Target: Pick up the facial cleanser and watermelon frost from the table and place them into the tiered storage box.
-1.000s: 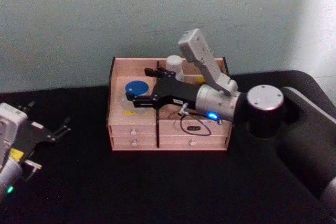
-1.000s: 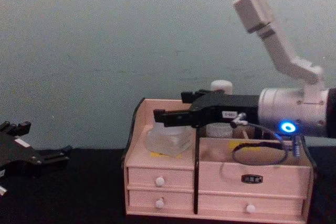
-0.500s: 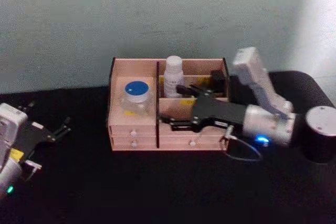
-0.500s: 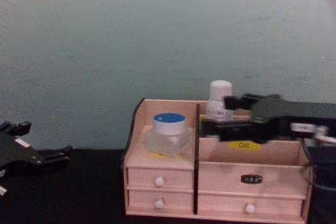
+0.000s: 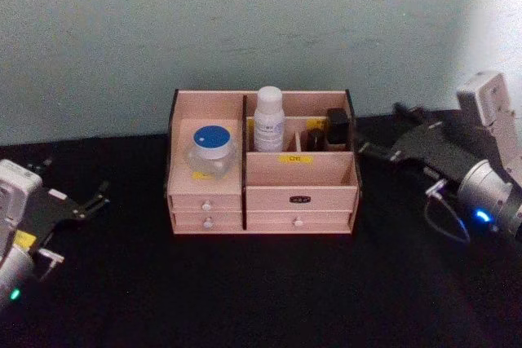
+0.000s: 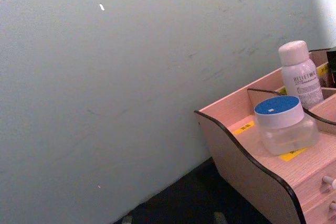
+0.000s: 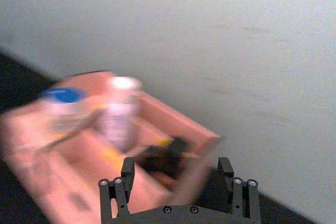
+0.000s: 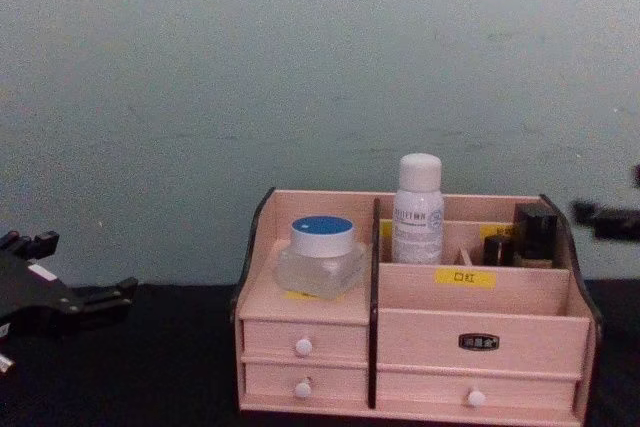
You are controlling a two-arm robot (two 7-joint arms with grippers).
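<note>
Tiered storage box (image 5: 261, 193) sits centre-table. Its left shelf holds the blue-lidded jar (image 5: 211, 149); the white bottle (image 5: 268, 119) stands upright behind the divider. Right gripper (image 5: 377, 151), at 3 o'clock, spread and empty. Left gripper (image 5: 98, 198), at 9 o'clock, parked, released.

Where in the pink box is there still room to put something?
The wide front compartment of the pale pinkish-wood storage box, behind the drawers, is bare. The back row is crowded: white bottle, small dark items. The blue-lidded clear jar takes up only part of the left shelf.
</note>
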